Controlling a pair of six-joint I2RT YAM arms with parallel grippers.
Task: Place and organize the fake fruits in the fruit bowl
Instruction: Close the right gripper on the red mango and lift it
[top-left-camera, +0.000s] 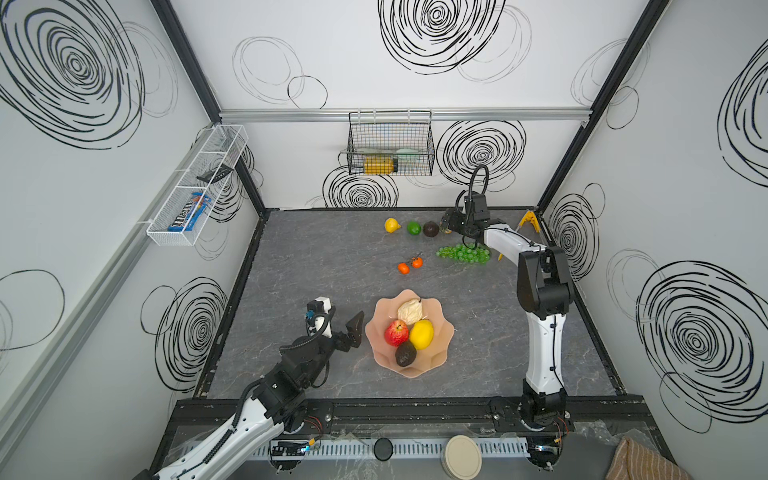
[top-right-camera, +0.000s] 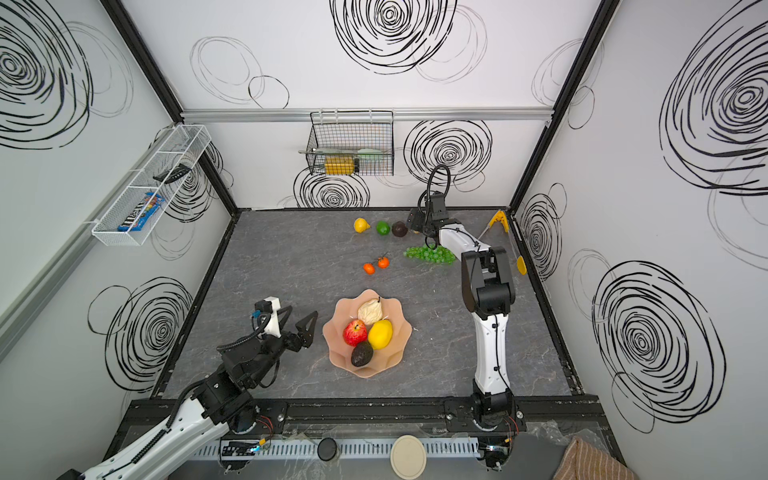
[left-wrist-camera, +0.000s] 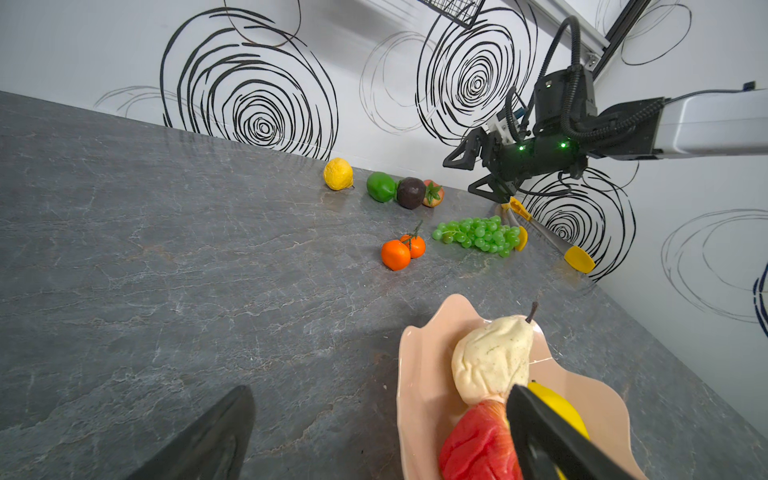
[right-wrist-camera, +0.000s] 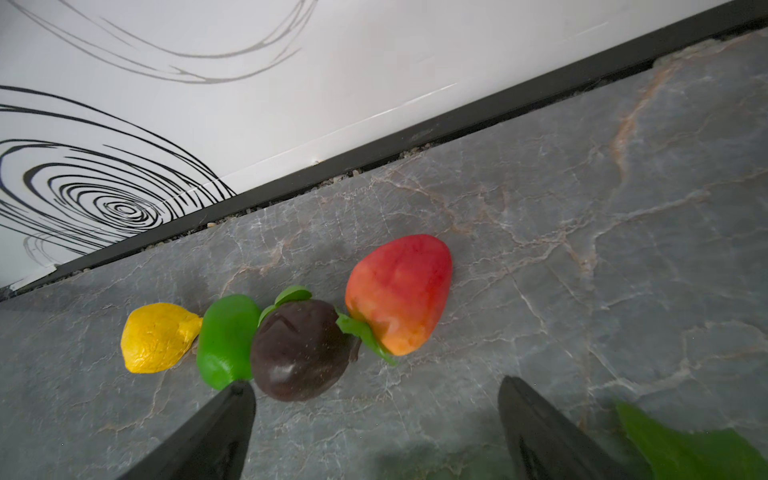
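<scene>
Four fruits already lie in the fruit bowl (top-left-camera: 376, 332) in both top views, pear (top-left-camera: 409, 311), apple (top-left-camera: 396, 332), big lemon (top-left-camera: 421, 334) and avocado (top-left-camera: 405, 354), while my left claw (top-left-camera: 351, 332) stands apart and empty just beside its wavy rim. From my left wrist, oranges (left-wrist-camera: 402, 251) and grapes (left-wrist-camera: 478, 235) remain on the surface (left-wrist-camera: 166, 270). From my right wrist, my right claw (right-wrist-camera: 374, 419) hangs spread over the far row; I should centre on the strawberry, clear of the dark fruit, before closing.
</scene>
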